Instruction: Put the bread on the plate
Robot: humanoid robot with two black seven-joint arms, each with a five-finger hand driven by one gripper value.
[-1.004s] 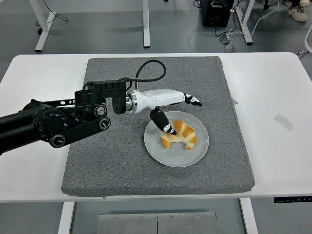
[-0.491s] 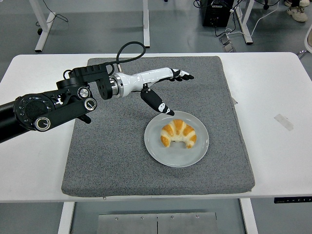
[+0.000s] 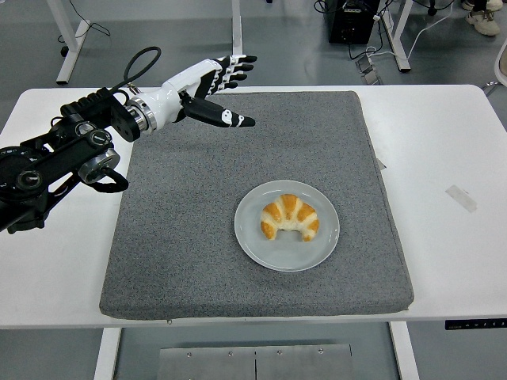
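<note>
**Bread down, hand clear: finishing clean**

Nearest, the front edge of the white table [image 3: 444, 261], with the grey mat [image 3: 182, 253] laid across its middle. On the mat, right of centre, the pale round plate [image 3: 273, 257]. On that plate, fully inside the rim and touching nothing else, the bread [image 3: 290, 218]: a golden croissant, curved side away from the camera, tips toward the near edge. Judged from this, placement done; only the retreat left.

Farther back and well to the left, the left hand [image 3: 202, 83], raised above the mat's far left corner, well apart from plate and bread. Fingers [image 3: 234, 67] stretched out straight and together, pointing right; thumb [image 3: 234, 120] splayed below them; nothing held. Behind it, the black forearm running off to the picture's left edge. No right arm to be seen. Beyond the table, grey floor, desk legs and cables.

For a tidy finish:
- Keep the hand flat and unclenched, so nothing snags
- Stay high over the mat; no dipping toward the plate
- Draw back along the arm's own line to the left, never across the bread
- Move smoothly, to spare the table any jolt that might shift the croissant
- Settle the arm at the left side, off the mat
</note>
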